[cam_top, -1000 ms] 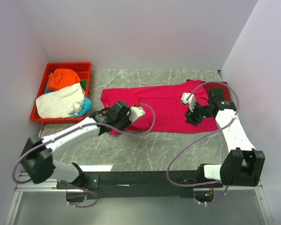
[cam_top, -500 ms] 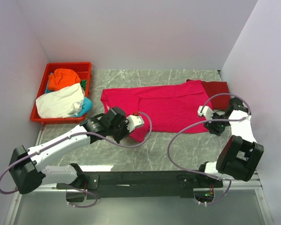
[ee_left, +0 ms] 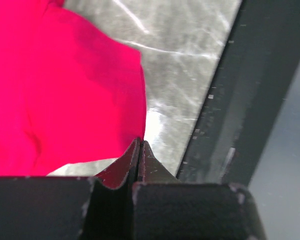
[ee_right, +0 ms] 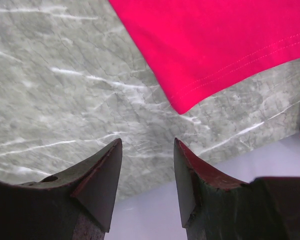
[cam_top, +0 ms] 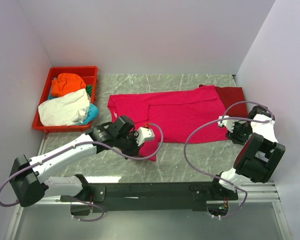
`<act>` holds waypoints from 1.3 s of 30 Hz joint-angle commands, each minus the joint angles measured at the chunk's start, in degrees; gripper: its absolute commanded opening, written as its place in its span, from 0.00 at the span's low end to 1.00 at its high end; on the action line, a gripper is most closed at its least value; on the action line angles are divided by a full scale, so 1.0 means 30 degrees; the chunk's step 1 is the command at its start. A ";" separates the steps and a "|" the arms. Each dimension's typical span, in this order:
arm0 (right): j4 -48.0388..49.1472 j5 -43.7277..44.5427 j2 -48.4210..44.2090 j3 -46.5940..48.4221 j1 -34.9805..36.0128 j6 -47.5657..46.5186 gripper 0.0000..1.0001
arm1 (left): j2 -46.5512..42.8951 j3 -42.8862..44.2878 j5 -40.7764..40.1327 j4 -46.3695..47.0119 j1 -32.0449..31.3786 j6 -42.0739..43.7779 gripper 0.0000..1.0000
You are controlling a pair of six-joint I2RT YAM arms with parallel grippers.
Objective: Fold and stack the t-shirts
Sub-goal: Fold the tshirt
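Note:
A bright pink-red t-shirt [cam_top: 180,112] lies spread across the middle of the table. My left gripper [cam_top: 146,136] is shut on its near-left edge and holds a flap of it [ee_left: 65,90] toward the near side. My right gripper [cam_top: 226,122] stands open just off the shirt's near-right corner [ee_right: 185,102], with bare table between its fingers [ee_right: 110,170]. A darker red t-shirt [cam_top: 232,94] lies at the back right, partly under the pink-red one. Orange [cam_top: 67,82], white [cam_top: 65,107] and teal [cam_top: 92,114] t-shirts are piled in the tray.
The red plastic tray [cam_top: 90,70] stands at the back left against the left wall. A black rail [cam_top: 155,190] runs along the near edge and shows close by in the left wrist view, rail [ee_left: 250,100]. The right wall is close to the right arm.
My left gripper has dragged the shirt's near-left edge toward the near side and to the right. My right gripper has swung right, off the shirt, to the table's right edge.

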 commanded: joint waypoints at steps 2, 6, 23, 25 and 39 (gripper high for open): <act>-0.0519 0.0071 0.0352 0.0809 -0.0359 -0.1228 0.52 | -0.0302 0.0926 0.2386 -0.0393 -0.0143 -0.0315 0.01; -0.0782 -0.0105 0.0323 0.0634 -0.0388 -0.1842 0.52 | -0.0095 0.1279 0.2622 -0.1009 -0.0143 -0.0608 0.01; 0.1854 0.1829 0.1638 -0.0187 -0.0242 -0.4011 0.51 | -0.0243 0.0986 0.2447 -0.1391 -0.0143 -0.0667 0.01; 0.1796 0.1420 0.1874 0.0105 -0.0096 -0.4012 0.51 | 0.0020 0.1074 0.2330 -0.1333 -0.0172 -0.0667 0.01; 0.3435 0.2179 0.4218 0.0342 0.1838 -0.2343 0.41 | 0.0110 0.1104 0.2124 -0.1215 -0.0143 -0.0697 0.01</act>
